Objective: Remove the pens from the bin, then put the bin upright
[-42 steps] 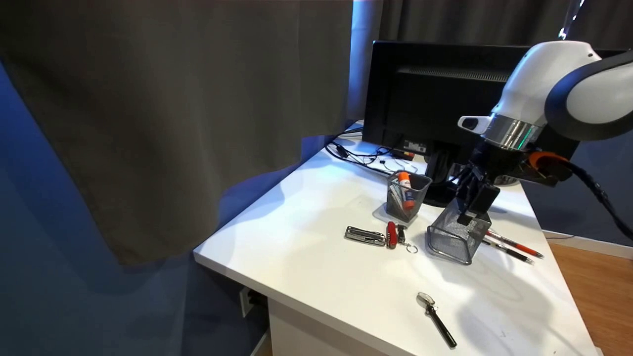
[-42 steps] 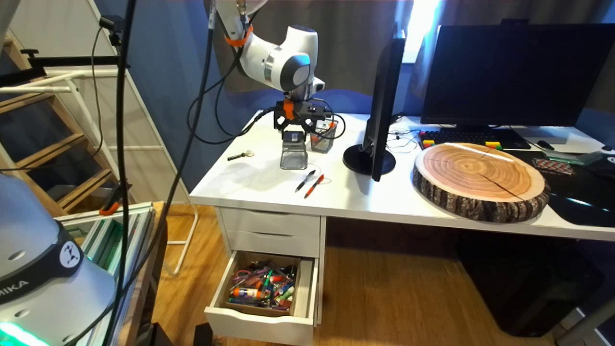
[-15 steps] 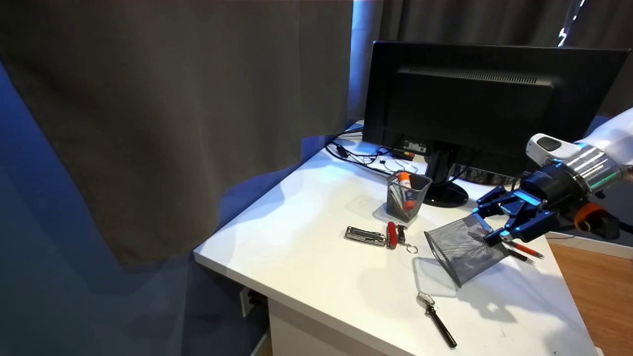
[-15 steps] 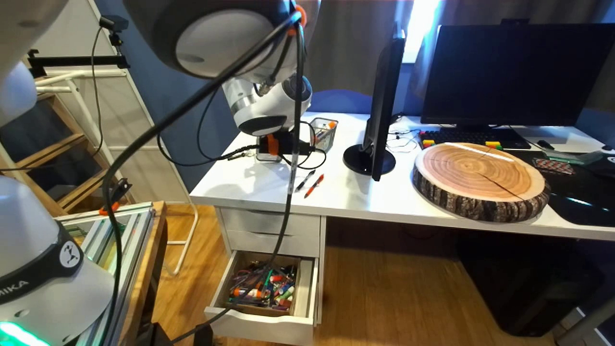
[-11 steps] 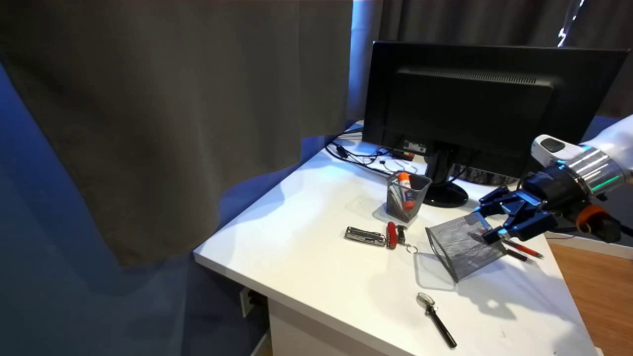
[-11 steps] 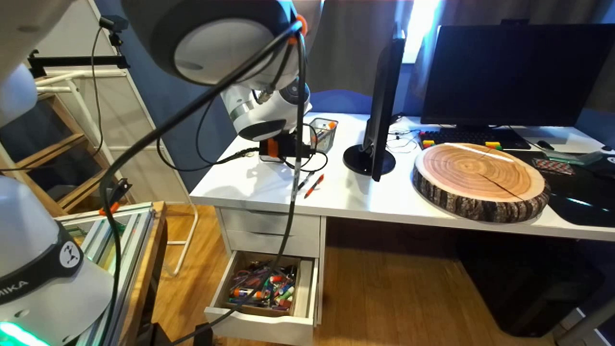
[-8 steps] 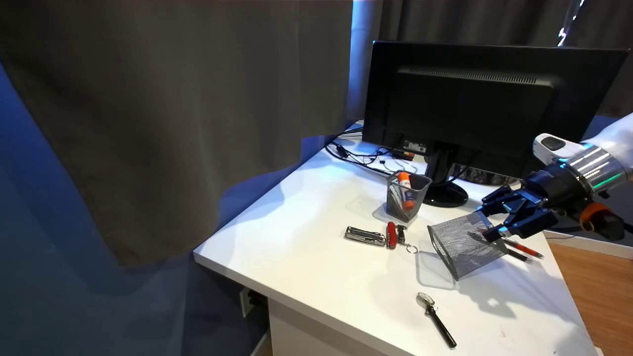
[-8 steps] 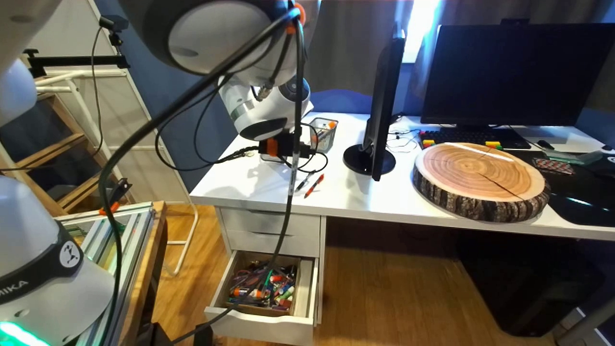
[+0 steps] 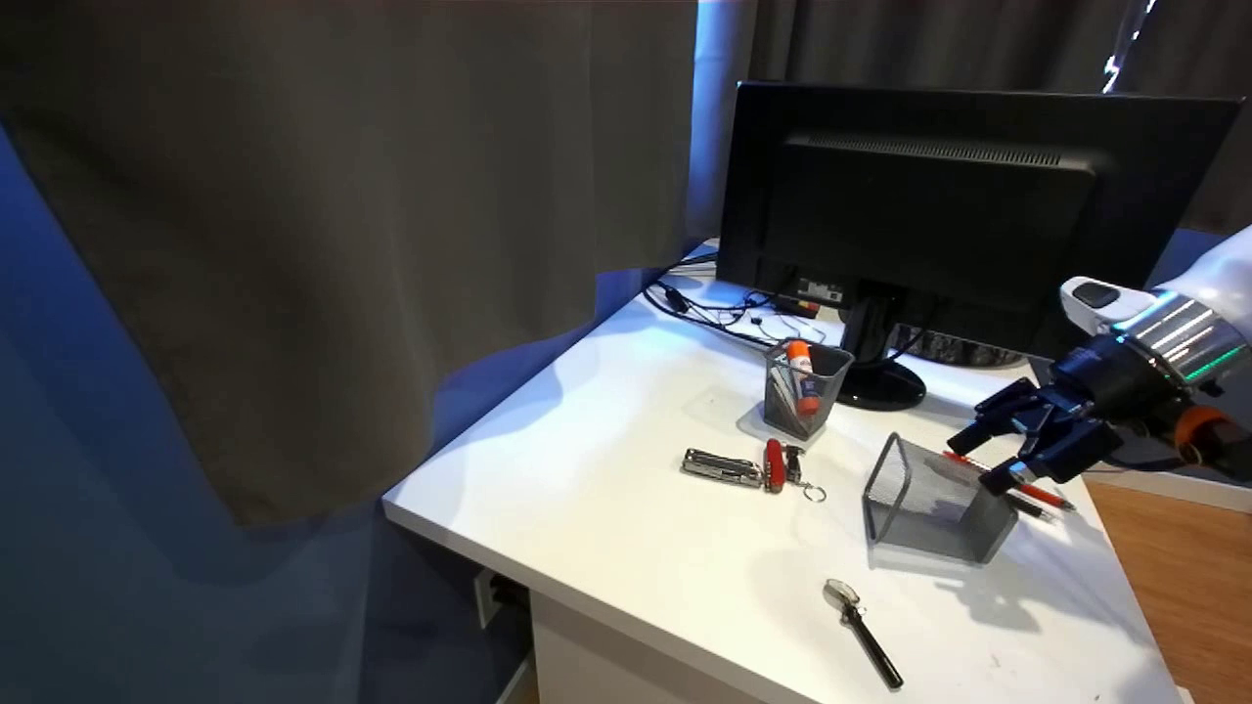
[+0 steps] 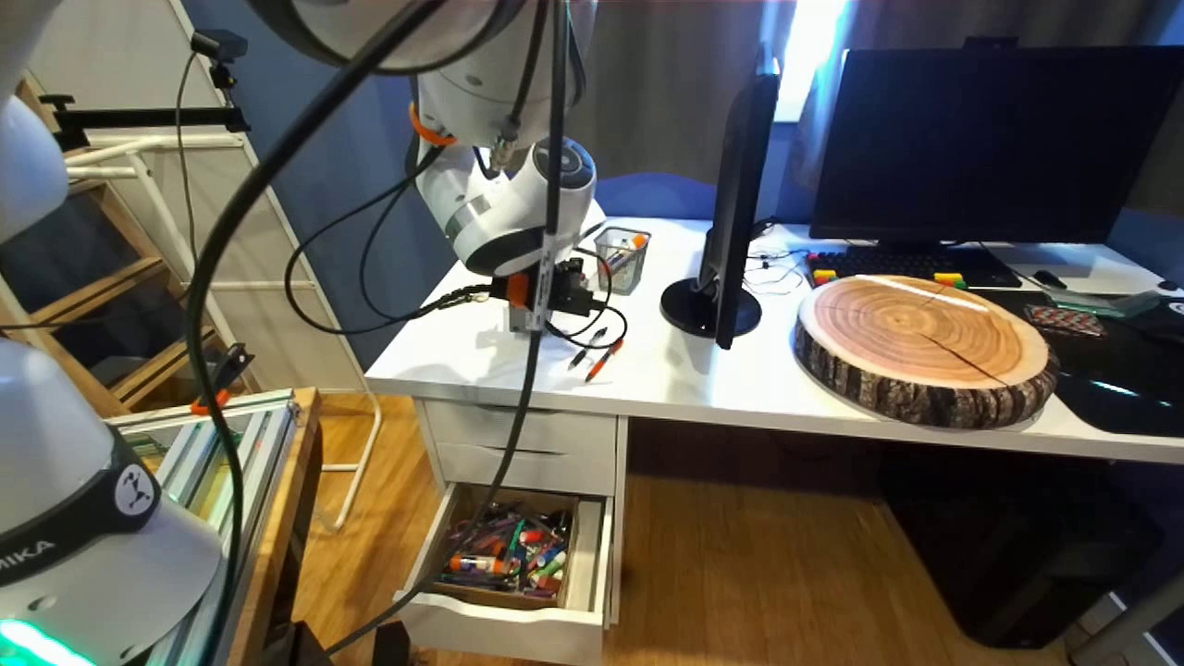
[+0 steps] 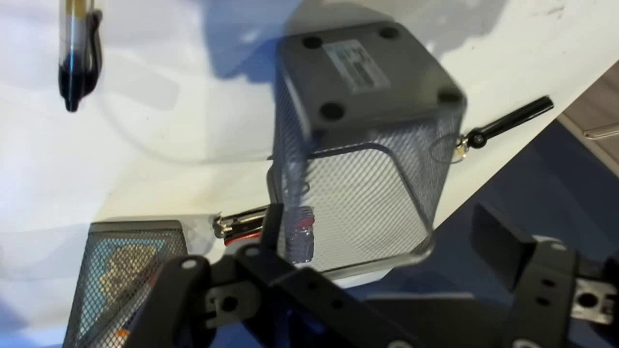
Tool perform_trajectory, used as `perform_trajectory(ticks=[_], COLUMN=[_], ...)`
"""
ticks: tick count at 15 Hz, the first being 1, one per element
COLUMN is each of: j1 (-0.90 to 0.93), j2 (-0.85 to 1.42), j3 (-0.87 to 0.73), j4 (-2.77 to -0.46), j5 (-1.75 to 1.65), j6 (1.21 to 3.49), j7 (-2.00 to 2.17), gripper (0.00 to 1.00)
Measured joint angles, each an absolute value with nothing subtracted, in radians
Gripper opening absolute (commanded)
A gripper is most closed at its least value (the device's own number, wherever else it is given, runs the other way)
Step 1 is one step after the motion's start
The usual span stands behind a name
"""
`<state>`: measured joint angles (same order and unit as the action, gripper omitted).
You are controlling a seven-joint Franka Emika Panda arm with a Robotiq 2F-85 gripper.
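Seems to call for righting the dark grey, boxy wire-mesh bin [image 9: 934, 508], tipped on its side just ahead of the spread black two-fingered tool [image 11: 379, 227], base [image 11: 382, 94] nearest and long axis pointing away.

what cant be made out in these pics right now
Upright holder, wrist view: bottom edge cuts it, gripper covers part.
Bin, in an exterior view: mostly hidden behind the gripper.
Bin's label, wrist view: too blurred to read.
Pen, wrist view: top edge cuts it off.
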<state>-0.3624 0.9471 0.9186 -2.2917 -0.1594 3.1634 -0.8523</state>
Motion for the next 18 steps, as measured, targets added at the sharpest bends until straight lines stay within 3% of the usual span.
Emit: perform_trajectory(ticks=[10, 14, 18], j1=[-0.280, -0.084, 0.214], j2=[0.716, 0.561, 0.456], j3=[0.899, 0.788, 0.537], j4=[-2.304, -2.254, -2.178], j5=[-0.150, -0.114, -0.140], j6=[3.030, 2.977, 2.865], j7=[-0.514, -0.267, -0.016], gripper=[1.00, 1.00, 1.00])
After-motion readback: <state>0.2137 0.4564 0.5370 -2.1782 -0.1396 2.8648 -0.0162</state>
